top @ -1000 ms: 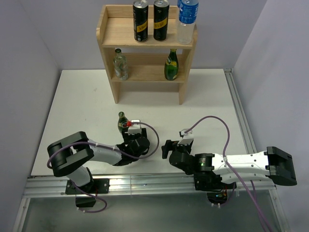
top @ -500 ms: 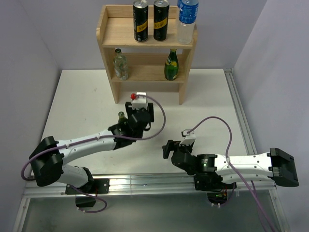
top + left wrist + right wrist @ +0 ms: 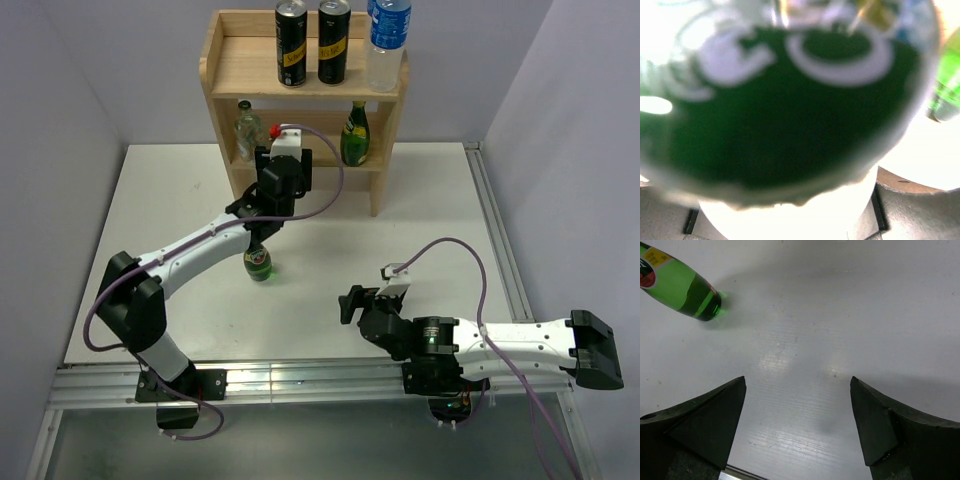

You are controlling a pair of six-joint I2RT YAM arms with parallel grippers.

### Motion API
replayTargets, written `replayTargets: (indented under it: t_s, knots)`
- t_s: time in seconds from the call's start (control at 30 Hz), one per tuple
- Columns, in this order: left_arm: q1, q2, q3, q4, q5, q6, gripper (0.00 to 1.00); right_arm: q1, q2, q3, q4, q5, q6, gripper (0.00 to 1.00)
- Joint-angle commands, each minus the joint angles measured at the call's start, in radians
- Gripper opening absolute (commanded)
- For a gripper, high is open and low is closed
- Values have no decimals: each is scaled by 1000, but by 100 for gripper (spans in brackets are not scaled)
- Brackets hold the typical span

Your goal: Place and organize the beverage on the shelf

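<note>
Bottom of the frame, your right gripper point(image 3: 797, 425) sat wide open over the table point(image 3: 840, 315), idle. Mid-frame, your left arm reached toward the top, left gripper point(image 3: 257, 238) clamped on another item up at the shelf, while the green bottle point(image 3: 259, 264) stood on the table, short of the shelf point(image 3: 240, 70). Looked like slick, rigid glass, probably breakable, so I'd grip the body firmly.

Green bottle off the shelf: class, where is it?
Top view, left of centre: green bottle standing on the table beneath the left arm, in front of the shelf.
</note>
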Motion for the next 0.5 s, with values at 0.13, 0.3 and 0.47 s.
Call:
replayTargets:
  t_s: [0.13, 0.3, 0.47]
  knots:
    - [51, 34, 145, 118, 64, 50, 0, -5, -17, 55, -29, 60, -19, 91]
    - [74, 63, 176, 129, 76, 49, 0, -7, -15, 42, -21, 55, -13, 92]
    - [86, 91, 216, 136, 85, 54, 0, -5, -1, 33, -14, 54, -2, 91]
